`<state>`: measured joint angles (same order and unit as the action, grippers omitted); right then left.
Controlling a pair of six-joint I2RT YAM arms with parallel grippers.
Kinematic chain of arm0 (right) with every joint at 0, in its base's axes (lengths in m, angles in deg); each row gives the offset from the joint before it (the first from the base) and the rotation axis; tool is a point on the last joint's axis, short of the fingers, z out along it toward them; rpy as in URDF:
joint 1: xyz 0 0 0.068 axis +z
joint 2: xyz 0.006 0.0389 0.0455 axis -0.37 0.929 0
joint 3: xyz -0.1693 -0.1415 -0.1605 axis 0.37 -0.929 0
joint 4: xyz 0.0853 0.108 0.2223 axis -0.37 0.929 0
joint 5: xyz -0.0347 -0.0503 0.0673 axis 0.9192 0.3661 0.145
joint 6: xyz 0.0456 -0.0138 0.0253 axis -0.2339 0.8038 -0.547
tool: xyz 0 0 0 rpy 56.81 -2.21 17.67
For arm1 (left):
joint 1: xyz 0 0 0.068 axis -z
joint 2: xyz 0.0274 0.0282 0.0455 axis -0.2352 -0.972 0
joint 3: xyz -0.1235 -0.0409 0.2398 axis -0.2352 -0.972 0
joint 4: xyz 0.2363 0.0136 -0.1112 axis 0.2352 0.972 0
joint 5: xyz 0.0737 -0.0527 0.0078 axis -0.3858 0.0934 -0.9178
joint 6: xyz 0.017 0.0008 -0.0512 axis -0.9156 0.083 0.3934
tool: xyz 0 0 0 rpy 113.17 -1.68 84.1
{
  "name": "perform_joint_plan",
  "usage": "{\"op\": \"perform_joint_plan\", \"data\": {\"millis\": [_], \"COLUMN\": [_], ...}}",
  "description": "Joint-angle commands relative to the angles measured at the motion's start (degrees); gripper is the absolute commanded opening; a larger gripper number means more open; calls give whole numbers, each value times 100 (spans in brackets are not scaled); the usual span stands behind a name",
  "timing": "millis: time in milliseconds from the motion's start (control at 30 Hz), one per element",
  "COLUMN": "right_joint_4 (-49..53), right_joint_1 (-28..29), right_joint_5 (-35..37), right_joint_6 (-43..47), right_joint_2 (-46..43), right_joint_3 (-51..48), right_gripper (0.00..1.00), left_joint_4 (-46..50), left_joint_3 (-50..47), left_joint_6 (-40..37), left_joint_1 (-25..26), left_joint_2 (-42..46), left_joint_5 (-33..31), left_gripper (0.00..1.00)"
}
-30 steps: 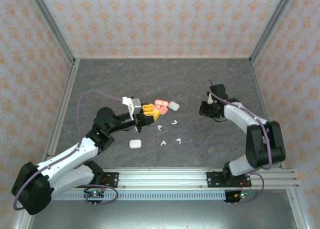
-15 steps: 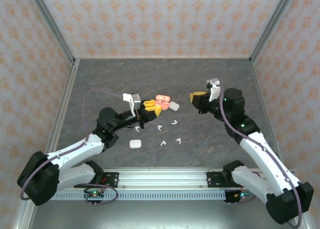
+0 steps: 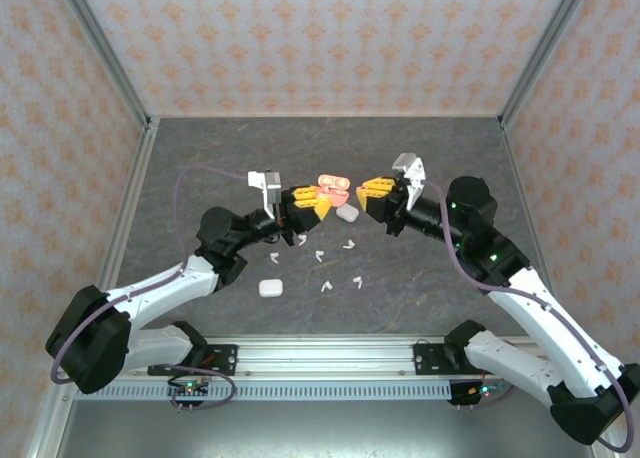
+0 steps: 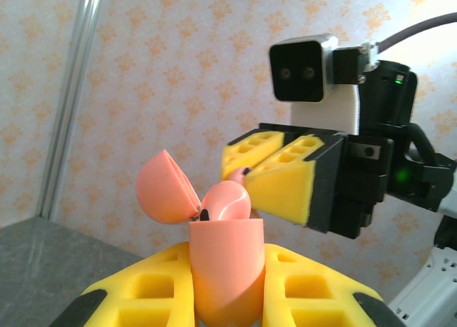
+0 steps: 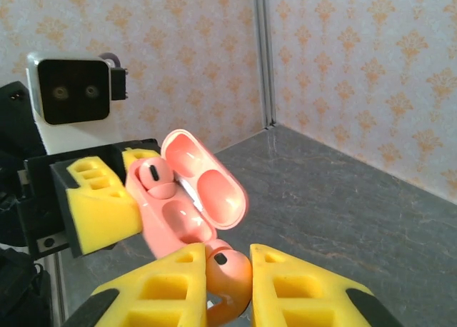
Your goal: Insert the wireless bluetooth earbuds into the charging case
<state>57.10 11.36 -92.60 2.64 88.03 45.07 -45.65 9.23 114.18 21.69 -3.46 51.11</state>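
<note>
While the open coral-pink charging case (image 5: 191, 198) is pinched upright by the left hand (image 3: 306, 204), one coral earbud (image 5: 230, 273) is clamped in the right hand (image 3: 378, 189) just beside it. A second coral earbud (image 5: 156, 175) is seated inside the case. White earbuds (image 3: 349, 244) and two white cases (image 3: 347, 213) are scattered on the worktop (image 3: 420, 278).

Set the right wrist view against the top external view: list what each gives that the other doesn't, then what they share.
Right wrist: the inside of the open pink case, with one pink earbud seated in a well and the well beside it empty; a second pink earbud pinched in the right claw.
Top external: white earbuds scattered on the table, two white cases, and both arms end to end.
Shared: the left claw shut on the pink case, held off the table, with the right claw close beside it.
</note>
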Motion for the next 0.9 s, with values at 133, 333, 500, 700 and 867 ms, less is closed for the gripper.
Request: {"op": "perform_joint_plan", "data": {"millis": [133,333,500,700,867], "right_joint_4": [-162,-163,-178,-160,-10], "right_joint_1": [49,83,111,111,112], "right_joint_5": [-433,-461,-485,-580,-588], "right_joint_6": [324,390,437,486,517], "right_joint_2": [280,368,440,571,575], "right_joint_3": [514,564,607,709,697], "right_gripper": [17,17,17,17,17], "left_joint_4": [-136,46,56,32,-5], "left_joint_3": [193,270,319,339,322], "left_joint_6": [-7,-92,-66,-56,-47], "left_joint_1": [83,101,119,152,150], "left_joint_2": [2,3,-48,-75,-54], "left_joint_5": [164,180,213,207,146], "left_gripper": [0,0,0,0,0]}}
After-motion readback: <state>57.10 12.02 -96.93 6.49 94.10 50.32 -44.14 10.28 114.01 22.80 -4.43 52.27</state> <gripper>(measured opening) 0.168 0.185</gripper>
